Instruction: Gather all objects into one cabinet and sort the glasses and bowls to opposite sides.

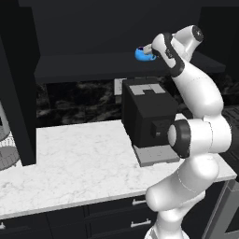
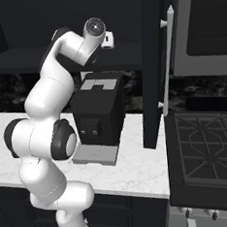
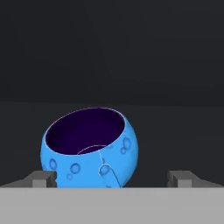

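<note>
One squat blue cup (image 3: 89, 146) sits tilted on the dark shelf (image 1: 93, 65) of the black open-fronted cabinet (image 1: 21, 70), its dark mouth leaning toward the camera in the hand view; the gripper (image 3: 113, 178) hovers at it with its two fingertips (image 3: 43, 178) spread wide, one at the cup's left flank, the other well clear on the right; from the left base view the arm reaches up over the black coffee machine (image 1: 149, 116) on the marble counter (image 1: 79, 158).
</note>
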Robot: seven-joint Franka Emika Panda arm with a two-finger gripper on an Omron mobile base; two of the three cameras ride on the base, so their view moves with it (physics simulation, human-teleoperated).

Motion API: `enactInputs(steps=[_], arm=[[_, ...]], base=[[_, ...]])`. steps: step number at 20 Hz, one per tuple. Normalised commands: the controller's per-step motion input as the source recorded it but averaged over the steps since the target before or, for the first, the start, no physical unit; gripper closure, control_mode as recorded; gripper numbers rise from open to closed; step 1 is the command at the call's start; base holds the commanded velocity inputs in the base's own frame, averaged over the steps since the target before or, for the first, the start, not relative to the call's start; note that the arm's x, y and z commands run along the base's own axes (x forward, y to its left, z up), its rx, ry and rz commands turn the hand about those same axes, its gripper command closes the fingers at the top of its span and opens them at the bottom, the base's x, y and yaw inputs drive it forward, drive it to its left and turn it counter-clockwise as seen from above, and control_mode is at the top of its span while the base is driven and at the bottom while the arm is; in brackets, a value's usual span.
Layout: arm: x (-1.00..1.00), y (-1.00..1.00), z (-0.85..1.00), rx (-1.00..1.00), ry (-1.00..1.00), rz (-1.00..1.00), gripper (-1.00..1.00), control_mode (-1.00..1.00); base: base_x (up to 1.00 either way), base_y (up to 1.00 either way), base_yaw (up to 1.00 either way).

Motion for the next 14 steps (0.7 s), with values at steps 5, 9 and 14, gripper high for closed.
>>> enactInputs(steps=[5, 9, 14], arm=[[0.0, 0.04, -0.03, 0.0, 0.01, 0.0, -1.0, -1.0], [0.0, 0.01, -0.17, 0.0, 0.0, 0.0, -1.0, -1.0], [0.0, 0.0, -0.12, 0.0, 0.0, 0.0, -1.0, -1.0]], base=[[0.0, 0.0, 0.0], [0.0, 0.0, 0.0], [0.0, 0.0, 0.0]])
